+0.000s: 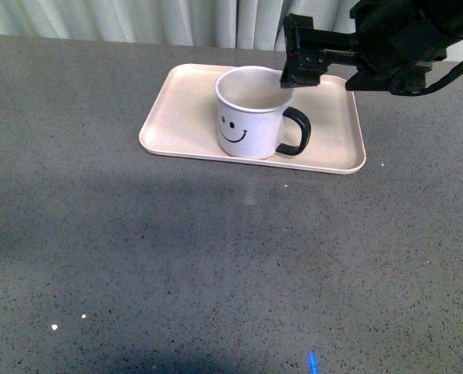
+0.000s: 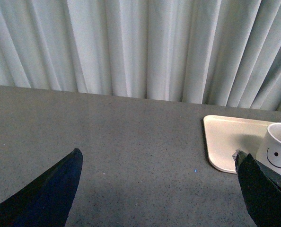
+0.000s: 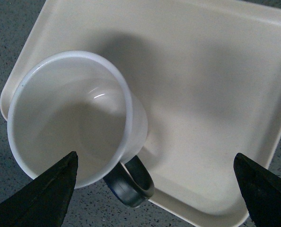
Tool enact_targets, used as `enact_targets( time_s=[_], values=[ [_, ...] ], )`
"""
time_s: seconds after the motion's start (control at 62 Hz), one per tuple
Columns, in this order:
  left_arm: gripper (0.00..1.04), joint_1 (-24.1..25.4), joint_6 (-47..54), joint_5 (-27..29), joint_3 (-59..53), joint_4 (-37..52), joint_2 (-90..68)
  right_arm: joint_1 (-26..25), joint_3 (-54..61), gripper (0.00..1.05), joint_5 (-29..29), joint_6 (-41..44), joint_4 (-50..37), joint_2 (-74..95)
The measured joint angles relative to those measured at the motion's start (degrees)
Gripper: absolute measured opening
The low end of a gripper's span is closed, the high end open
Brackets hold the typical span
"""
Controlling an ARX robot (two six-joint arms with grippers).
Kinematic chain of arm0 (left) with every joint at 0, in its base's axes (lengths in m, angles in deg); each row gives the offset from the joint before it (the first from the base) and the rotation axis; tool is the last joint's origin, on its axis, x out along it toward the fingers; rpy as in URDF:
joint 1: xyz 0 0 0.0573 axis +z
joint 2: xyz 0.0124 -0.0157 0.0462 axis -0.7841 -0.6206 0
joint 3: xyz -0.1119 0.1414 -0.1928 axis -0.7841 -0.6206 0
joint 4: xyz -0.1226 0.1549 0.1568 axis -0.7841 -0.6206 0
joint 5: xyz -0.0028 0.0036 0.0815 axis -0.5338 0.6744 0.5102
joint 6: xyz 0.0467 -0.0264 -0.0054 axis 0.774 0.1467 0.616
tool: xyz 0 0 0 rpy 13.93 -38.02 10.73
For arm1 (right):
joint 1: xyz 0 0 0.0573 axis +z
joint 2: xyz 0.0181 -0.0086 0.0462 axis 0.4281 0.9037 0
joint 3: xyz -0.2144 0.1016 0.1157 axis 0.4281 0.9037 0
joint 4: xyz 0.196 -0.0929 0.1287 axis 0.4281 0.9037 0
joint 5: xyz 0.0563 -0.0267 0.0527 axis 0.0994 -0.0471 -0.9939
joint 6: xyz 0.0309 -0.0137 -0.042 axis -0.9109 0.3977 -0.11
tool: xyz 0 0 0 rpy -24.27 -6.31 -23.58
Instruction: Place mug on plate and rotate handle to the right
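1 mug (image 1: 249,118), on plate (image 1: 181,117) — under R end effector (image 1: 300,72)

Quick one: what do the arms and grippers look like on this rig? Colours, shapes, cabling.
Right arm: matte black, blocky, a dark cable looping off its side. Right gripper: black, boxy. Left gripper: only its fingers show, dark tapered wedges with a bluish sheen; the right's are similar wedges, plain black, in its wrist view. No legible markings.
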Motion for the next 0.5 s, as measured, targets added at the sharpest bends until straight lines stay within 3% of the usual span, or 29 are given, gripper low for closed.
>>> enact_targets(
  time_s=[0.274,0.5],
  values=[
    [0.95,0.00,0.02,0.00,0.00,0.00,0.00,0.87,-7.85,0.94,0.07,-1.03,4.52,6.64],
    [0.95,0.00,0.02,0.00,0.00,0.00,0.00,1.55,-13.11,0.60,0.00,-1.18,8.24,10.03]
  ],
)
